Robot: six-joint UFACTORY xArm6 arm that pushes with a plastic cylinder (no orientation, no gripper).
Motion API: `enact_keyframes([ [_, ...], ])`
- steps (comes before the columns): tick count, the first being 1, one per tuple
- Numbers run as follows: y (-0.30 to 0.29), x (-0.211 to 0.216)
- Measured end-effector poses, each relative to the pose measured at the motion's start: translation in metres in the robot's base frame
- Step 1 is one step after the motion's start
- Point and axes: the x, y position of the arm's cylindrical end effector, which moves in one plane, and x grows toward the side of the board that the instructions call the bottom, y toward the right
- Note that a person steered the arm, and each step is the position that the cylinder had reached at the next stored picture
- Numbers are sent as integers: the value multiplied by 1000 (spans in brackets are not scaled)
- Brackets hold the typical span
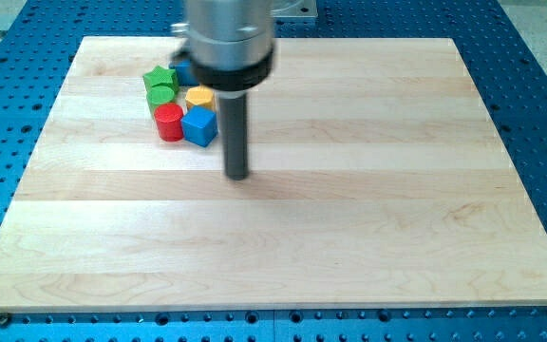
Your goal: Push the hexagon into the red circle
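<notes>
Hexagon (199,97): yellow, seated in a tight cluster of blocks near the board's (349,228) upper left, partly hidden on its lower side by the blue cube. Touches or nearly touches the red circle (169,122) at lower left and the blue cube (200,126) directly below. Red circle: a short cylinder at the cluster's lower left, beside the blue cube. Green star (160,77) at the cluster's top left, with a green cylinder (161,94) just beneath it, above the red circle and left of the hexagon. Another blue block (184,71) at the cluster's top, mostly covered by the arm's housing (228,38); shape not discernible. Rod descends from the grey and black housing at the view's top. My tip (238,177) rests on bare wood, below and to the right of the cluster, nearest the blue cube but apart from it, in contact with no block. No jaws fitted, hence no open or closed state to report. Board is pale wood, lying on a blue perforated table (530,57).
</notes>
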Motion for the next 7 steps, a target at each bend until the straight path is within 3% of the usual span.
enact_keyframes([
  [1,-40,-9],
  [3,-36,-56],
  [4,8,-68],
  [5,40,-53],
  [6,79,-98],
  [7,64,-175],
])
